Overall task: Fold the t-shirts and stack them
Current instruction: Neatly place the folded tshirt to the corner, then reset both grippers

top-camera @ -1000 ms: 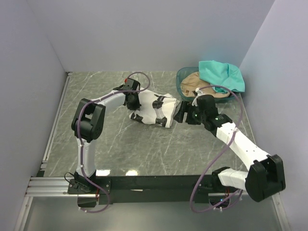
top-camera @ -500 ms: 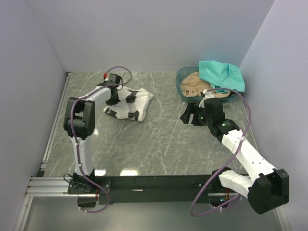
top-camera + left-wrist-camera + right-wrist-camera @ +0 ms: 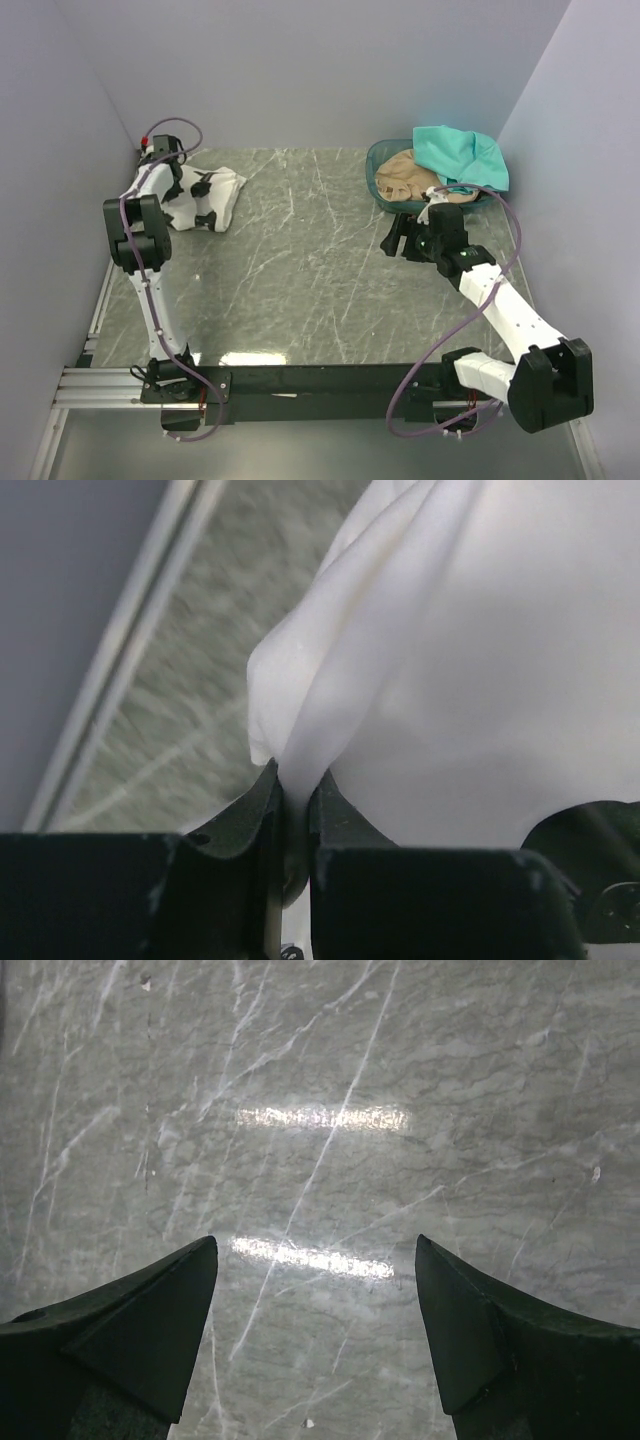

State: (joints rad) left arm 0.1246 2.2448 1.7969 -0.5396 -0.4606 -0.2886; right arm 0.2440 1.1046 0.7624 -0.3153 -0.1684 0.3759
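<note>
The white t-shirt (image 3: 218, 192) lies bunched with black print patches at the table's far left, close to the left wall. My left gripper (image 3: 182, 190) is shut on a fold of its cloth. In the left wrist view that fold of the white t-shirt (image 3: 470, 670) rises from between the closed fingers of the left gripper (image 3: 296, 785). The teal t-shirt (image 3: 460, 154) drapes over the tan t-shirt (image 3: 404, 176) in the basket. My right gripper (image 3: 392, 236) hovers open over bare table in front of the basket, and nothing lies between the fingers of the right gripper (image 3: 316, 1247).
A round translucent green basket (image 3: 374, 166) stands at the back right. A metal rail (image 3: 110, 270) runs along the table's left edge, beside the white shirt. Walls enclose the left, back and right sides. The grey marble table (image 3: 320, 280) stretches between the two arms.
My left gripper has dragged the white t-shirt from the table's middle to the far left back corner. The right gripper stayed open near the basket.
</note>
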